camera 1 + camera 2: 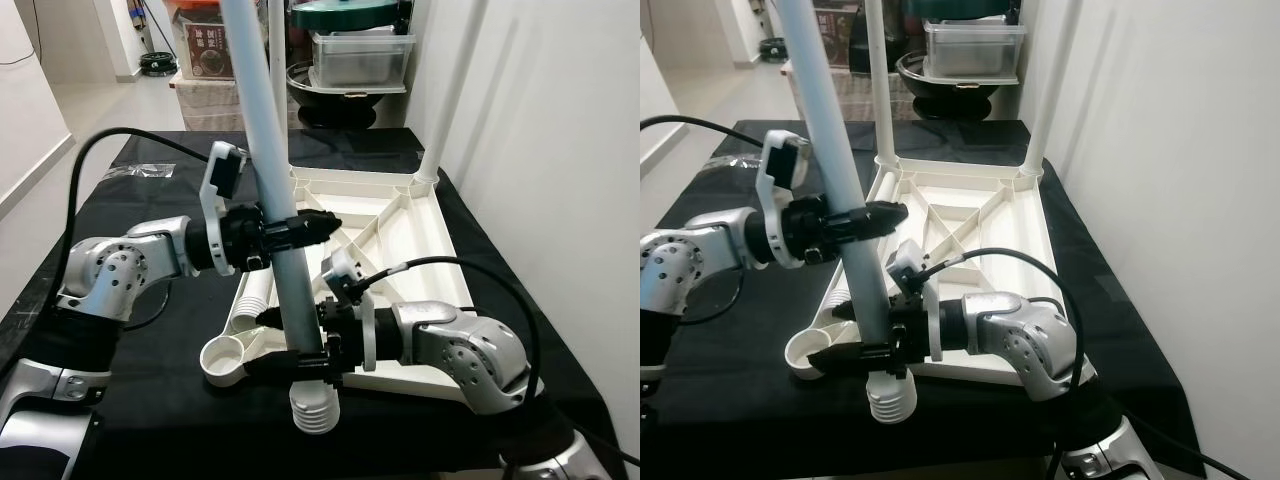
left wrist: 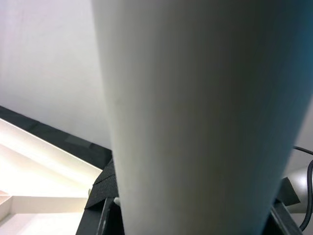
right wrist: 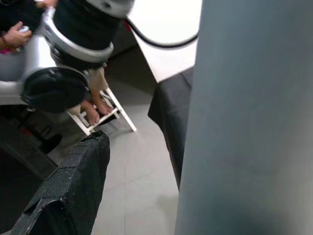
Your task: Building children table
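Table leg: a long pale grey tube (image 1: 272, 170) stands almost upright, leaning slightly, its top running out past the upper edge of the eye views and its ribbed white end (image 1: 314, 404) hanging just over the front edge of the black cloth (image 1: 150, 400).
Left gripper: the left gripper (image 1: 290, 230) comes in from the robot's left at mid-height of the tube, its black fingers clamped around it; in the left wrist view the tube (image 2: 200, 117) sits right against the camera.
Right gripper: the right gripper (image 1: 300, 366) reaches in from the robot's right, lower down, its fingers open around the tube just above the ribbed end.
Tabletop: the white tabletop (image 1: 400, 240) lies upside down on the cloth behind the tube, ribs facing up, against the white wall (image 1: 540, 150).
Fitted legs: two white legs (image 1: 440, 110) stand upright in the far corners.
Near socket: a round open socket (image 1: 228, 358) sits at the near left corner, just beside the ribbed end, not touching it.
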### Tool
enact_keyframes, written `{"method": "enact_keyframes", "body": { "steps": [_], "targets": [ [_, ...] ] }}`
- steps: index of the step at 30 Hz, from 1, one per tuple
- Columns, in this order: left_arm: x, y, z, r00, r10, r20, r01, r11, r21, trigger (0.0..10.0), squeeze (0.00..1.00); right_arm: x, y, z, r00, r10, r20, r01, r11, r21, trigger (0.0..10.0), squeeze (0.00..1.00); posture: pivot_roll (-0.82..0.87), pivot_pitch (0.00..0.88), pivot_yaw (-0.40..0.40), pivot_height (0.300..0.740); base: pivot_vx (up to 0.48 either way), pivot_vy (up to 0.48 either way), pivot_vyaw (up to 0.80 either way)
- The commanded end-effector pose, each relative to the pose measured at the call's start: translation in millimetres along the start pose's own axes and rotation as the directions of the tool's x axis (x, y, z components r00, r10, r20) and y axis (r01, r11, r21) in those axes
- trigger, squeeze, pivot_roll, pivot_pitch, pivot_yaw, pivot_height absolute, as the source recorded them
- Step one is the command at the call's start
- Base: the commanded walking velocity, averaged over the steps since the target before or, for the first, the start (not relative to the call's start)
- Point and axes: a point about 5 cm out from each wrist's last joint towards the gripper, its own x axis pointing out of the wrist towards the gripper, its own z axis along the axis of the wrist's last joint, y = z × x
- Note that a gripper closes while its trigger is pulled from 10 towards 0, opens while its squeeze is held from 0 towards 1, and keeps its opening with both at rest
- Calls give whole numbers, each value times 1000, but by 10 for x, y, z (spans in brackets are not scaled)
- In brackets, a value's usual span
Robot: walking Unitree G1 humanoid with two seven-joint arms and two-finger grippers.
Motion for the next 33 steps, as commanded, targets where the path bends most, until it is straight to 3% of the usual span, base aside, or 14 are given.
{"method": "enact_keyframes", "body": {
  "steps": [1, 3, 4, 5, 6, 7, 8, 25, 27, 33],
  "targets": [
    [58, -5, 92, 1000, -15, 18, 14, 999, 53, 10000, 0, 104, 91, -44, 999, 48, -22, -48, 999, 11, 10000, 0, -25, 0, -14, 740, 0, 0, 0],
    [89, 13, 103, 1000, -23, 19, 22, 998, 59, 10000, 0, 139, 107, -54, 999, 38, -24, -38, 999, 24, 10000, 0, -26, 0, -13, 740, 0, 0, 0],
    [109, 20, 102, 999, -30, 19, 29, 998, 61, 10000, 0, 167, 102, -62, 999, 23, -28, -22, 999, 32, 5765, 0, -27, 0, -12, 740, 0, 0, 0],
    [109, 20, 102, 999, -30, 19, 29, 998, 61, 10000, 0, 167, 102, -62, 999, 23, -28, -22, 999, 32, 5765, 0, -27, 0, -12, 740, 0, 0, 0],
    [123, 25, 101, 999, -35, 19, 34, 997, 63, 10000, 0, 186, 98, -68, 999, 11, -32, -10, 999, 38, 902, 0, -27, 0, -12, 740, 0, 0, 0],
    [138, 24, 100, 999, -42, 21, 40, 997, 63, 10000, 0, 209, 77, -82, 999, -10, -38, 12, 999, 46, 902, 0, -26, 0, -12, 740, 0, 0, 0],
    [150, 24, 100, 999, -47, 22, 46, 997, 63, 10000, 0, 226, 66, -91, 999, -24, -40, 26, 998, 51, 0, 0, -25, 0, -13, 740, 0, 0, 0],
    [146, 45, 83, 998, -46, 37, 43, 995, 88, 10000, 0, 268, -43, 14, 989, -141, 33, 137, 986, 91, 0, 0, -25, 0, -20, 740, 0, 0, 0],
    [126, 48, 108, 997, -40, 60, 33, 993, 111, 10000, 1000, 248, -51, 13, 988, -150, 34, 147, 985, 91, 0, 0, -25, 0, -21, 740, 0, 0, 0],
    [71, -18, 181, 992, -79, 99, 69, 992, 102, 10000, 1000, 202, -93, 19, 982, -185, 43, 181, 979, 95, 0, 0, -23, 0, -27, 740, 0, 0, 0]
  ]
}}
